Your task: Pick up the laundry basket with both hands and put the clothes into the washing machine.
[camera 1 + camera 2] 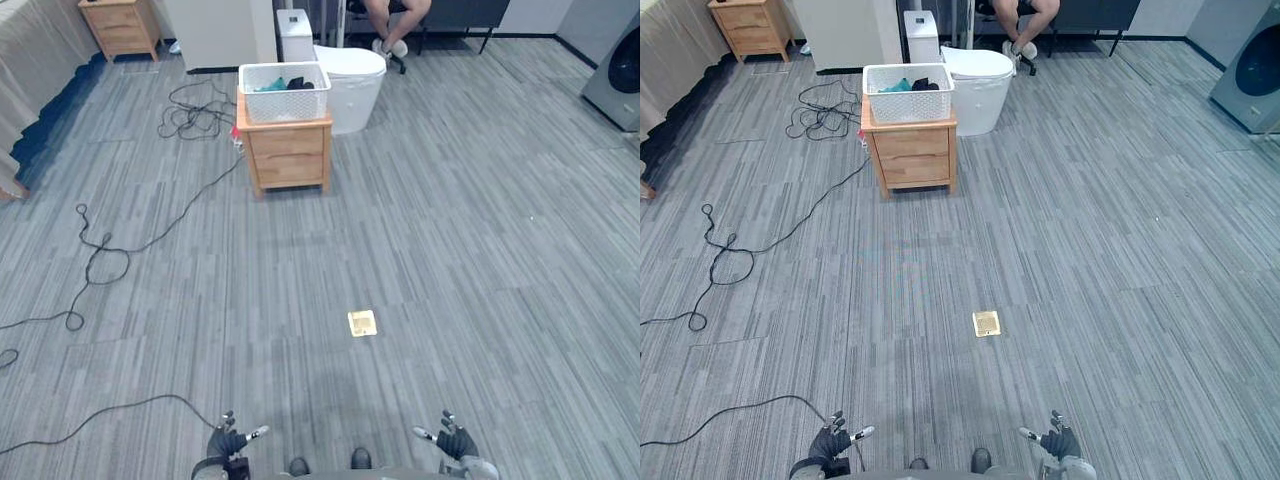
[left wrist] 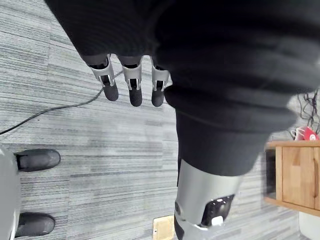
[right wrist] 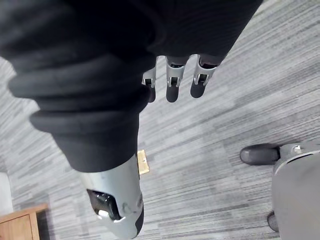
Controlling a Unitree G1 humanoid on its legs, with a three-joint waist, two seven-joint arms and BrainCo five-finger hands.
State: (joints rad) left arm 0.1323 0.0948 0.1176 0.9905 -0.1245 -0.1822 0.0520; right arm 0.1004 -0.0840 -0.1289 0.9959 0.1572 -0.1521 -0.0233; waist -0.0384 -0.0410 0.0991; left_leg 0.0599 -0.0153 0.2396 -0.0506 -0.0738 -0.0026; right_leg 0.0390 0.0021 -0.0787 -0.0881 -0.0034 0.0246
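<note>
Left hand [image 1: 232,438], right hand [image 1: 452,438]: silver fingers, dark tips, black ribbed covers. Floor [image 1: 450,250] under both: grey, fine streaked plank pattern. Floor plate [image 1: 362,323] ahead, between hands: brass-yellow. Laundry basket [image 1: 284,92] far ahead of left hand: white, open lattice walls. Clothes [image 1: 285,85] inside: one teal piece, one black. Nightstand [image 1: 287,152] under basket: light honey wood. Toilet [image 1: 352,75] just past it: white. Washing machine [image 1: 615,75] far ahead, beyond right hand's outer side: silver-grey, dark round door. Bedspread [image 1: 30,60] far out on left hand's side: beige, dark blue skirt.
</note>
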